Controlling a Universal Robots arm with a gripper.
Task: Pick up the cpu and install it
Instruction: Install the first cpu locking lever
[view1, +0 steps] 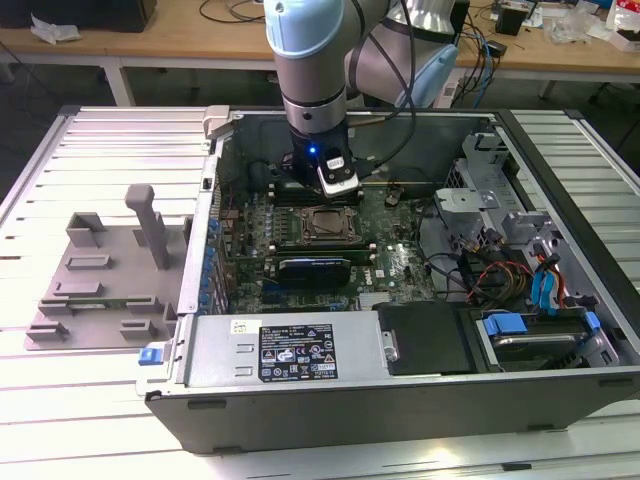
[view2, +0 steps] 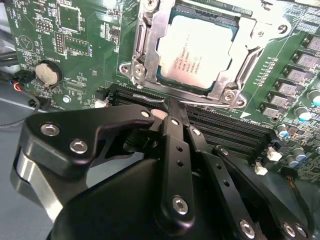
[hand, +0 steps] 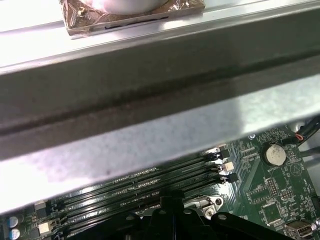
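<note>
In the exterior view, the grey-and-blue robot arm reaches down into the open black computer case (view1: 560, 395), its black gripper (view1: 322, 196) low over the green motherboard (view1: 400, 262), at the far edge of the metal-framed socket (view1: 318, 226). On the exterior view's left, outside the case, a grey plastic fixture block (view1: 105, 280) rests on the table.

In the second wrist view, the flat square cpu with its silver-grey metal top (view2: 196, 50) lies seated inside the socket frame, just beyond the gripper tip (view2: 169, 107). The fingers appear drawn together, pinching nothing.

In the first wrist view, the black memory slots (hand: 145, 187) run beside the case's grey metal wall (hand: 150, 95).
</note>
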